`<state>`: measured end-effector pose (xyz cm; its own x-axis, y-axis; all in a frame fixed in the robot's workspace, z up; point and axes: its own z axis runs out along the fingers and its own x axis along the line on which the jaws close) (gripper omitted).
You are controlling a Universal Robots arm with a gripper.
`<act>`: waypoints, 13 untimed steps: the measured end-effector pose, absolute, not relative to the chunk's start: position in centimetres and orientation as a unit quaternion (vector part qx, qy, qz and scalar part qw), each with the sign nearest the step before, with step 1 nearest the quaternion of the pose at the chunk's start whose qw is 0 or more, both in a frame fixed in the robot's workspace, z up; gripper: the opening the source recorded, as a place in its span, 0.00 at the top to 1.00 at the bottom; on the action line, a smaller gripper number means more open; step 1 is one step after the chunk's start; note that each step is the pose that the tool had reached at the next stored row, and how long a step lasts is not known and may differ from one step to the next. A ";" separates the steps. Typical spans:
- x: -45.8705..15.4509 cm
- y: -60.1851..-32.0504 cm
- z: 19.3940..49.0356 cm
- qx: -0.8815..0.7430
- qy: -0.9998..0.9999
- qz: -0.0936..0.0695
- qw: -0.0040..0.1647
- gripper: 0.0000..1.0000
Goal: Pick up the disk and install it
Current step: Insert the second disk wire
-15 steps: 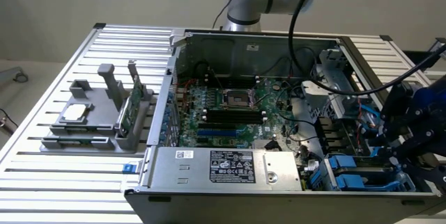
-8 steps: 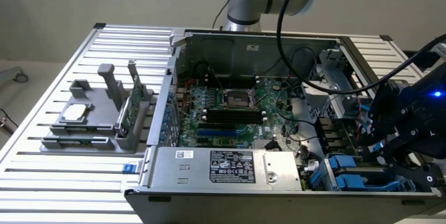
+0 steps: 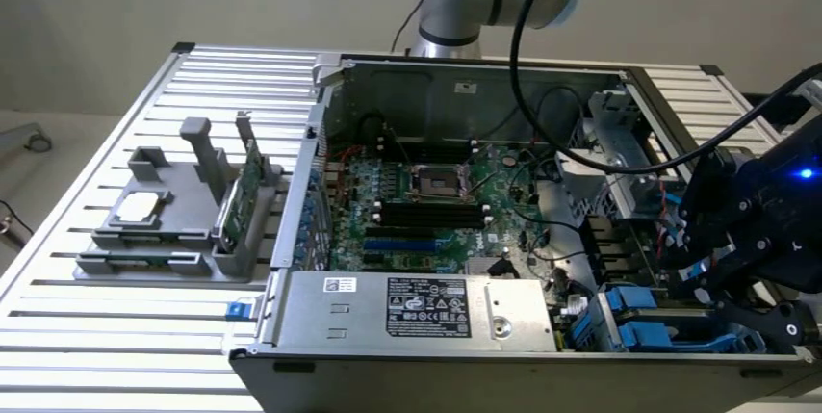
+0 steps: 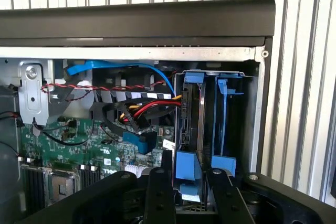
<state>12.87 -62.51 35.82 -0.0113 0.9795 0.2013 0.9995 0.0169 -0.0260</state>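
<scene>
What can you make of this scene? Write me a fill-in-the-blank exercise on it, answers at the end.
1. The gripper is part open around the disk, whose plastic rails are ___.
2. The disk stands on edge in a bay of the ___ computer case, whose motherboard is exposed.
3. In the grey holder at the exterior view's left stands a thin circuit card coloured ___.

Missing words: blue; open; green.
</scene>
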 end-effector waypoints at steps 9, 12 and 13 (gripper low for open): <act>12.8 -62.5 35.8 -0.698 -0.708 -0.062 0.081 0.69; 12.1 -62.4 35.8 -0.698 -0.709 -0.069 0.073 0.69; 11.9 -62.2 35.8 -0.697 -0.709 -0.071 0.072 0.69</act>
